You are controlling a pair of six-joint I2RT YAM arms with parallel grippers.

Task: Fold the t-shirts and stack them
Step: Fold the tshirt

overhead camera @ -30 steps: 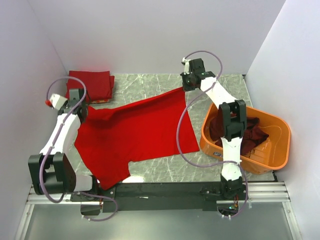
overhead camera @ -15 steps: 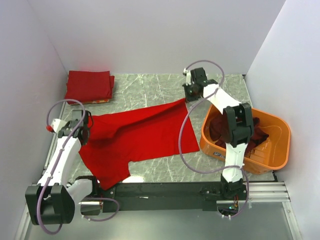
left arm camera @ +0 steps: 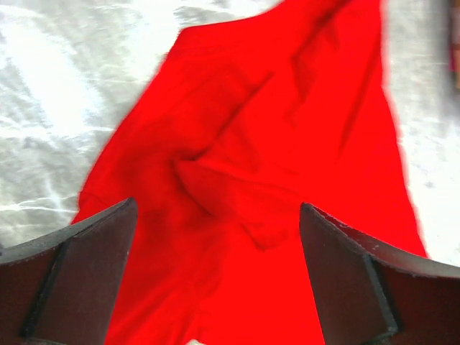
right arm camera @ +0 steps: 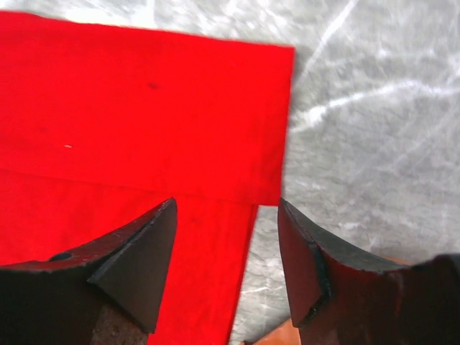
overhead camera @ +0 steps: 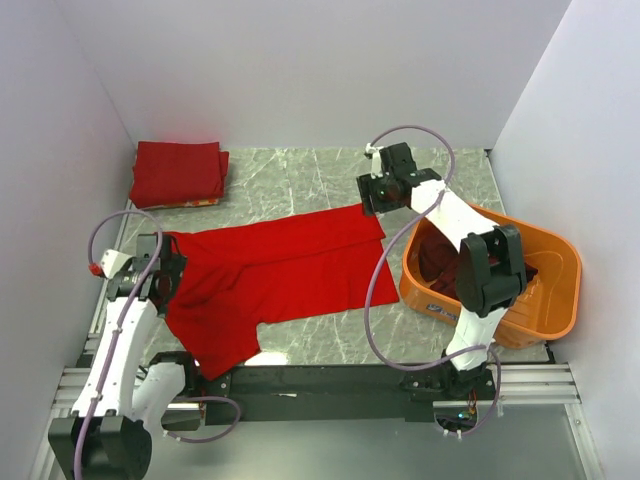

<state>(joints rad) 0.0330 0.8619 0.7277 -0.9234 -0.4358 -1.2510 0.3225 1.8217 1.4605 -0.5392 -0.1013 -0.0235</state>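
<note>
A bright red t-shirt (overhead camera: 290, 265) lies on the marble table with its far half folded over toward the front. My left gripper (overhead camera: 168, 272) hangs open over the shirt's left end, and the rumpled red cloth (left arm camera: 237, 165) shows between its fingers (left arm camera: 79, 273), untouched. Above the shirt's far right corner (right arm camera: 277, 65) my right gripper (overhead camera: 370, 200) is open too, its fingers (right arm camera: 140, 259) clear of the cloth. A folded stack of red t-shirts (overhead camera: 178, 172) sits at the back left. Dark maroon t-shirts (overhead camera: 440, 258) lie crumpled in the tub.
An orange plastic tub (overhead camera: 560, 250) stands at the right, close to the right arm. White walls close in the table on three sides. The black rail with the arm bases (overhead camera: 330, 382) runs along the near edge.
Both grippers carried the shirt's far edge toward the front, folding it over, then opened and let it go. The left arm drew back toward the near edge.
</note>
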